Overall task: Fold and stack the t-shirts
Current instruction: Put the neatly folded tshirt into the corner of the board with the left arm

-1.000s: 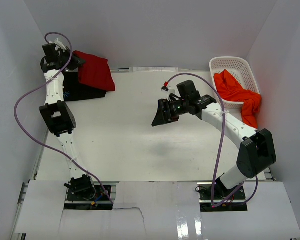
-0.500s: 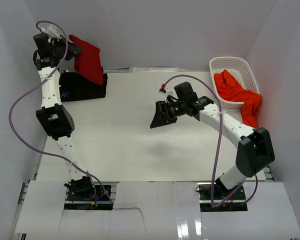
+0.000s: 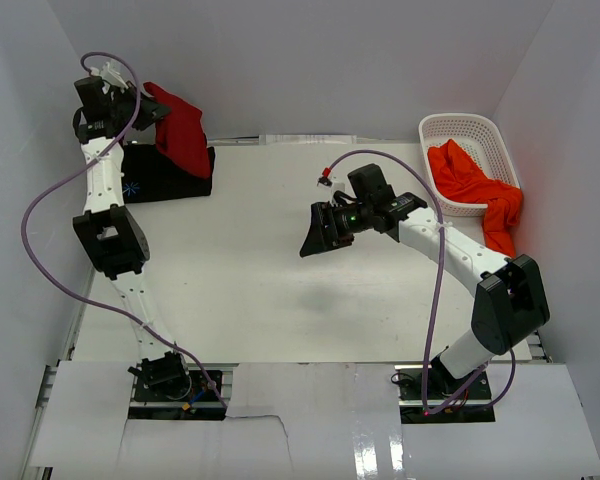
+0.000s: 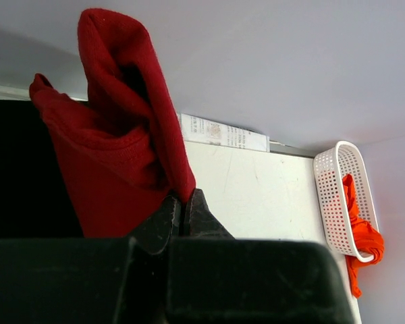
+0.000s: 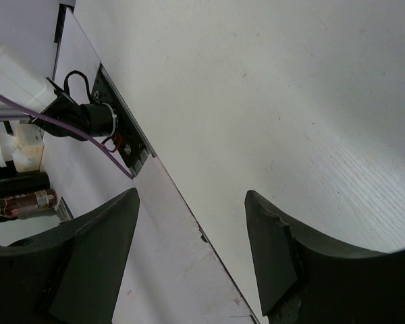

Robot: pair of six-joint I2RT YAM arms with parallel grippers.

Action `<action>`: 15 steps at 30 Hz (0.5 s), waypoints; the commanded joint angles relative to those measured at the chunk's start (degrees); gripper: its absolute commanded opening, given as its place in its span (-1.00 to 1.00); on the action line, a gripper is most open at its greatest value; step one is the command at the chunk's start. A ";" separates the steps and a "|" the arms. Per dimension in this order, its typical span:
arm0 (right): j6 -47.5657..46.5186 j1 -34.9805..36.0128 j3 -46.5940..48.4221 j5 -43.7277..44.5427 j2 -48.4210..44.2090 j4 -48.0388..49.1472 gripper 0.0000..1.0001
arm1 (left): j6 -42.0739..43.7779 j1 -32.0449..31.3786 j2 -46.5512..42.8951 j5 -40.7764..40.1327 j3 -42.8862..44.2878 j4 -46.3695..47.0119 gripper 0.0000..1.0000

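Note:
My left gripper (image 3: 145,104) is raised at the far left corner and shut on the dark red t-shirt (image 3: 183,132), which hangs folded from it over the black t-shirt (image 3: 158,176). In the left wrist view the jaws (image 4: 182,210) pinch the red cloth's (image 4: 115,148) lower edge. The black t-shirt lies folded on the table, its small blue print (image 3: 132,188) showing. My right gripper (image 3: 317,229) is open and empty above the table's middle; its wrist view shows spread fingers (image 5: 273,250) over bare table. The orange-red t-shirt (image 3: 467,184) lies crumpled in the basket, spilling over its near side.
A white slotted basket (image 3: 464,127) stands at the far right corner, also in the left wrist view (image 4: 332,196). White walls close in the left, back and right. A paper label (image 4: 224,133) lies along the back wall. Purple cables loop off both arms.
My left gripper lifted the dark red t-shirt off the black one toward the far left corner, then dipped slightly; the shirt now hangs. My right arm shifted slightly left.

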 commanded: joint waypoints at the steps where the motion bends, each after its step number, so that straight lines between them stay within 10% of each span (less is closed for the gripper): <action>1: 0.60 0.54 -0.42 -0.08 0.00 2.21 0.40 | -0.32 -0.81 -2.95 2.47 2.04 2.91 -1.00; 15: 0.42 0.81 -1.30 -0.17 -0.70 2.03 0.40 | 4.51 -0.81 -1.80 -4.81 -3.50 1.68 -1.00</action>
